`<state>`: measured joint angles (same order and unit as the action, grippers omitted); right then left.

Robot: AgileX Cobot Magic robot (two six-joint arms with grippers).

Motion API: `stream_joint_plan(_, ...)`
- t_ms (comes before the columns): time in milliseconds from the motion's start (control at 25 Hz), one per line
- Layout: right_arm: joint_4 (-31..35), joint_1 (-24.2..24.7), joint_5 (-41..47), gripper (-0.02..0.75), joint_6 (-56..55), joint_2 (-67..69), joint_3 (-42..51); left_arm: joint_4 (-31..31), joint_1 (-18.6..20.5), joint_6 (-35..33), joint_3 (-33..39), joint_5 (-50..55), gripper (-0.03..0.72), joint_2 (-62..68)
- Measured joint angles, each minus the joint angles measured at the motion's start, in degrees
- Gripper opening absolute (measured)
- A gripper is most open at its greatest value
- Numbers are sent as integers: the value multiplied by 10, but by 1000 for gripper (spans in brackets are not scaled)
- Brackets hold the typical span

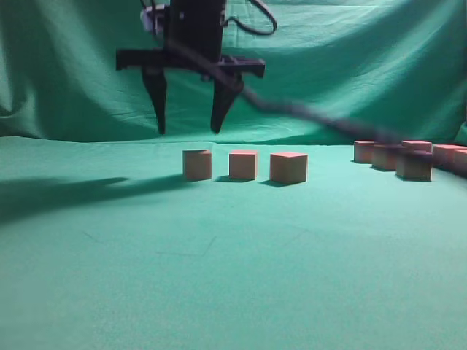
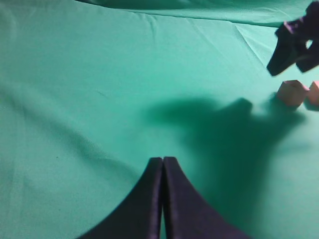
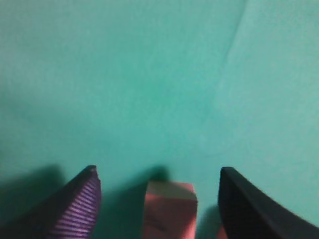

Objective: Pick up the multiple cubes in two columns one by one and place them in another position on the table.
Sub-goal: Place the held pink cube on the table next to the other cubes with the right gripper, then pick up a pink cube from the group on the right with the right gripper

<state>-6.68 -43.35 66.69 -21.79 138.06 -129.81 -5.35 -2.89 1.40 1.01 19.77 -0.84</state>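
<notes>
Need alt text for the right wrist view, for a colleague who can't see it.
Open right gripper, fingers either side of one pinkish-red cube on the green table, touching neither side. Nothing else is clear.

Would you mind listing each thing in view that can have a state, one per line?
Right gripper: open, raised above the row, a cube between its fingers but untouched.
Left gripper: shut, empty, low over the cloth.
Row of three cubes: upright on the table, spaced apart, none held.
Cluster of cubes: resting on the table at the exterior view's right, close together, partly blurred.
Table: covered in green cloth.
</notes>
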Motion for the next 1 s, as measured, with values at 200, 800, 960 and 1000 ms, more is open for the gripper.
stream_joint_plan(200, -54, 0, 45, 467, 5, 0, -102, 0, 0, 0, 0, 0, 0, 0)
stream_joint_plan(800, 23, 79, 58, 467, 106, -270, 29, 0, 0, 0, 0, 0, 0, 0)
stream_joint_plan(960, 7, 138, 58, 467, 106, -370, 184, 0, 0, 0, 0, 0, 0, 0)
stream_joint_plan(1000, 5, 158, 57, 467, 105, -393, 226, 0, 0, 0, 0, 0, 0, 0)
